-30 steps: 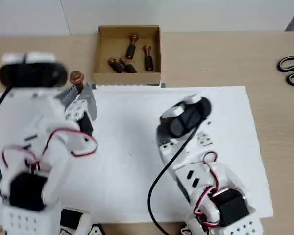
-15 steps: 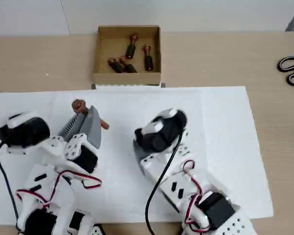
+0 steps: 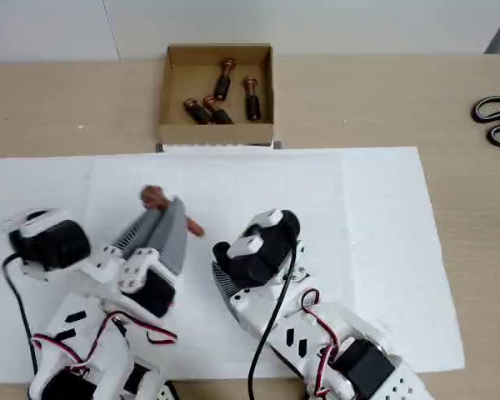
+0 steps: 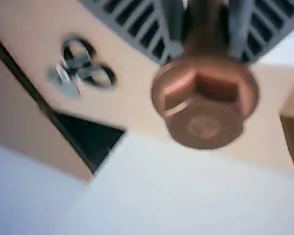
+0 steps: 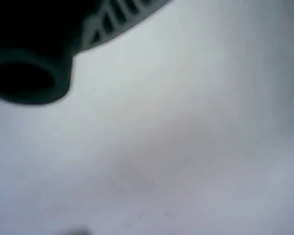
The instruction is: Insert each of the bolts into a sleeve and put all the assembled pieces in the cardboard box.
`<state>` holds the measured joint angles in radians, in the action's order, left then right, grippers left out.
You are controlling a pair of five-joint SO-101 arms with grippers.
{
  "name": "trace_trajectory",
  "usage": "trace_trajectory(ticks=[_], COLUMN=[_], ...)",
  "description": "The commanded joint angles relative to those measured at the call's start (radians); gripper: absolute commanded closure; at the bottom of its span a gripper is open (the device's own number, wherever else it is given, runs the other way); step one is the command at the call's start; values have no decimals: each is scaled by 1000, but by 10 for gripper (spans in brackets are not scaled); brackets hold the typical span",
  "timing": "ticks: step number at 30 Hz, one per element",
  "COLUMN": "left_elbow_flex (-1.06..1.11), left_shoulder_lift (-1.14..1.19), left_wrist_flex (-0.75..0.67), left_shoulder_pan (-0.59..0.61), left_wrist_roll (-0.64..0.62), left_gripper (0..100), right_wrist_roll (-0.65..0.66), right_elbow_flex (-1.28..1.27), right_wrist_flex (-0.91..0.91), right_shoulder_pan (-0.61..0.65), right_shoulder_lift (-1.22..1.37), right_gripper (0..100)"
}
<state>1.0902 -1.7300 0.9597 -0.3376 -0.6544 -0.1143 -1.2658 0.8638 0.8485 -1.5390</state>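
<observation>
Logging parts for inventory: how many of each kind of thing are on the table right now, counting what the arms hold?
assembled pieces in the cardboard box: 4
bolt in the left pincer: 1
sleeve in the right pincer: 1
cardboard box: 1
scissors: 1
paper sheet: 1
Total: 9

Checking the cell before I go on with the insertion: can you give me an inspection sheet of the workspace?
Surface: white paper sheet on a wooden table.
Job's things: copper bolt in the left gripper; black sleeve at the right gripper; four assembled pieces in the cardboard box.
Clutter: scissors on the table, off the paper.
Grippers: left gripper shut on the bolt, above the paper; right gripper shut on the sleeve, over the paper.
Cables: black cable along the right arm; red wires on both arms.
Surroundings: white wall behind the table.
</observation>
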Motion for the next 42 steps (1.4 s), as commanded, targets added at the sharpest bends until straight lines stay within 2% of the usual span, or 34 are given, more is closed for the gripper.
trace_trajectory(ticks=[1, 11, 39, 42], left_elbow_flex=[-4, 13, 81, 81], left_shoulder_lift=[-3, -2, -3, -3], left_wrist_flex=[28, 32, 34, 61], left_shoulder_pan=[-40, -86, -87, -140], left_wrist_roll=[-3, 23, 41, 41], left_gripper=[994, 994, 994, 994], right_wrist_roll=[68, 164, 166, 166], right_elbow_flex=[6, 5, 43, 44], right_wrist_flex=[-25, -25, -27, -27], right_shoulder_pan=[7, 7, 7, 7], right_shoulder_lift=[-16, -18, -18, -18], right_gripper=[996, 996, 996, 996])
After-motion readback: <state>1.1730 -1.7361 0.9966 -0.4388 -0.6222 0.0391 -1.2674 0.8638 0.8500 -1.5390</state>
